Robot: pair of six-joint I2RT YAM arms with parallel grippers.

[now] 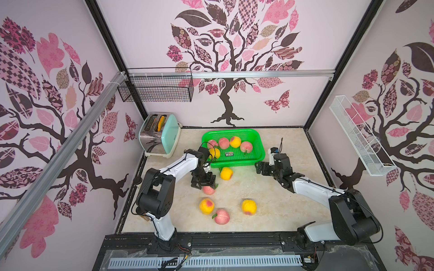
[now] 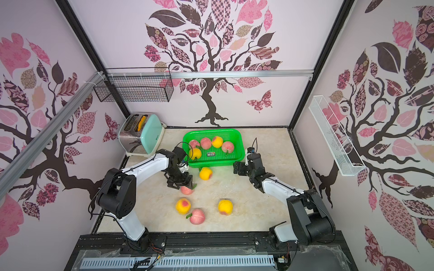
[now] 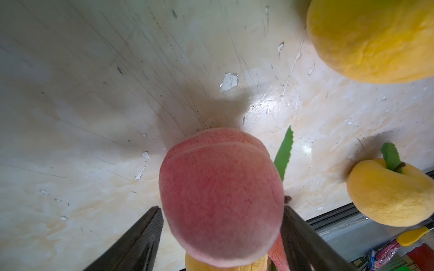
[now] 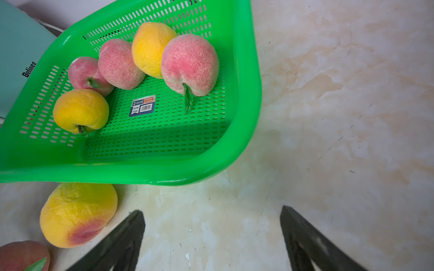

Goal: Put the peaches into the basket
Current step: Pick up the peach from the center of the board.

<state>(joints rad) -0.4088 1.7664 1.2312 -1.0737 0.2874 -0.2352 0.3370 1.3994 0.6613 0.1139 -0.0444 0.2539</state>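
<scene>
The green basket (image 1: pixel 261 146) (image 4: pixel 253 93) stands at the back of the table with several peaches (image 1: pixel 223 142) inside. My left gripper (image 1: pixel 204 185) (image 3: pixel 222 208) points down, closing around a pink peach (image 1: pixel 208 190) (image 3: pixel 220 194), with a black finger (image 3: pixel 145 234) on each side of it. Loose on the table are a yellow peach (image 1: pixel 226 173) (image 4: pixel 77 213) by the basket's front wall, a yellow one (image 1: pixel 206 206), a pink one (image 1: pixel 221 216) and another yellow one (image 1: pixel 249 207). My right gripper (image 1: pixel 258 167) (image 4: pixel 211 211) hovers open over bare table at the basket's right front corner.
A mint and steel toaster (image 1: pixel 160 133) stands at the back left, close to the basket. A black wire basket (image 1: pixel 156 88) hangs on the back wall and a white wire rack (image 1: pixel 359 136) on the right wall. A black rail (image 1: pixel 211 239) borders the table's front.
</scene>
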